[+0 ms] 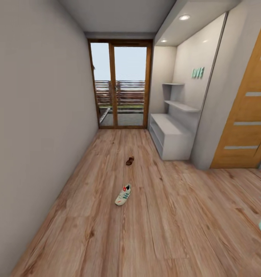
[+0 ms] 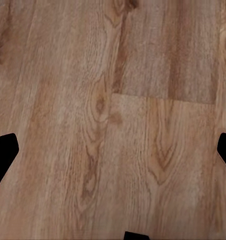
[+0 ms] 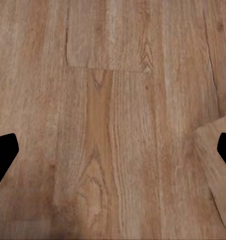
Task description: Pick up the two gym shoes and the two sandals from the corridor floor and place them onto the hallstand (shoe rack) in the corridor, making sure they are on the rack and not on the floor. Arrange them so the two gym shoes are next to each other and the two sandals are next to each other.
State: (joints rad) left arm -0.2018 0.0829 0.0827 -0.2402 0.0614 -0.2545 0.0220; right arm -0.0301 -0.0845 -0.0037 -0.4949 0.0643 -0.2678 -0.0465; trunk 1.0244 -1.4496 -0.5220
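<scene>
On the white wall [image 1: 192,54] of the alcove, above the upper shelf [image 1: 173,84], stand teal letters [image 1: 198,72]. Seen at a slant, the last 3 read "OVE"; the first is too foreshortened to make out. The sneaker [image 1: 123,194] on the wooden floor [image 1: 176,215] carries a small red label [image 1: 125,189] on its tongue, too small for any word to be read. Both wrist views show bare wood grain with no writing on it.
</scene>
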